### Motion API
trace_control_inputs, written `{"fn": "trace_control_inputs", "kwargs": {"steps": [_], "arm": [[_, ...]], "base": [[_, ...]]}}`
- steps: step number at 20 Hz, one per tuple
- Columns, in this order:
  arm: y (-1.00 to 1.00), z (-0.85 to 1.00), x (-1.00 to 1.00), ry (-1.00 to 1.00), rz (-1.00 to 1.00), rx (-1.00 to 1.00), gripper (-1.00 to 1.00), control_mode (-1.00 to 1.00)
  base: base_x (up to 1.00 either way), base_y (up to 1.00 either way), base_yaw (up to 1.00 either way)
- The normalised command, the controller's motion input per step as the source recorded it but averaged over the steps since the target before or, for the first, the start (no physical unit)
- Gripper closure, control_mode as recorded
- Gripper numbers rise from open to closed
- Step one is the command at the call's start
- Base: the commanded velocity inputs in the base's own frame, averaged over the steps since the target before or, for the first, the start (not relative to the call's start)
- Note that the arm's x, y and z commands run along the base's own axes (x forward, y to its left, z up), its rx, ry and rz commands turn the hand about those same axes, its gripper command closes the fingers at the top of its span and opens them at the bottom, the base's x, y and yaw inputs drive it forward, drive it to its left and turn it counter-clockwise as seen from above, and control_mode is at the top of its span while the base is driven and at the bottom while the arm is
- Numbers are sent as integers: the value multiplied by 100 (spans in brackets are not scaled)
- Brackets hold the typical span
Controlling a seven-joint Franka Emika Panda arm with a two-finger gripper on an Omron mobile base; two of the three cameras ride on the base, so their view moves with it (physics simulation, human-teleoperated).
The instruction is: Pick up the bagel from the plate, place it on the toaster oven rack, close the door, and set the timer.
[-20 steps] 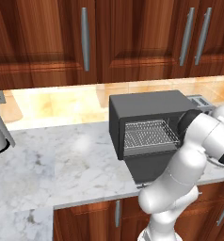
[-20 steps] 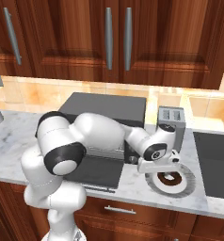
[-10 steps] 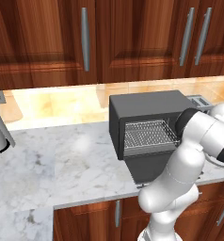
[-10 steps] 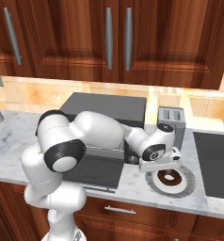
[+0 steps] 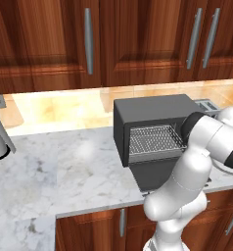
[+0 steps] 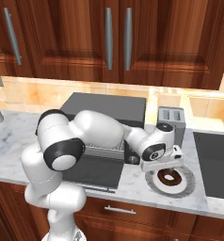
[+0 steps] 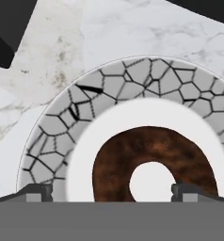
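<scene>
Slightly higher now than a second ago, gripper (image 6: 166, 165) sits right over the bagel (image 6: 169, 178), a little farther from the plate (image 6: 184, 184) than before. Bagel rests in the plate's white centre, on the marble counter (image 6: 132, 186) just right of the toaster oven (image 6: 104, 109). In hand view only the bagel's left part lies between the two finger tips (image 7: 38, 190), which stand spread wide, the right one over the ring, not touching it; plate (image 7: 62, 127) has a cracked-pattern grey rim. Door (image 5: 160, 172) hangs open, folded down in front; rack (image 5: 152, 138) bare inside the cavity. Silver slot toaster (image 6: 172, 117) stands behind the plate. Wood cabinets (image 6: 114, 37) above.
</scene>
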Motion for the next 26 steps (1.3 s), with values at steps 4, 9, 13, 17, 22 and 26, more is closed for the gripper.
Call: {"fn": "trace_control_inputs", "kwargs": {"steps": [4,9,13,17,22,26], "arm": [[0,-44,0,21,0,4,-100,-100],[0,-52,0,21,0,8,-100,-100],[15,-49,0,3,0,13,-100,-100],[29,-32,0,0,0,13,-100,-100],[2,-31,0,0,0,5,-100,-100],[0,-32,6,0,0,4,-100,-100]], "base": [[0,0,0],[0,0,0],[0,0,0],[0,0,0],[0,0,0],[0,0,0]]}}
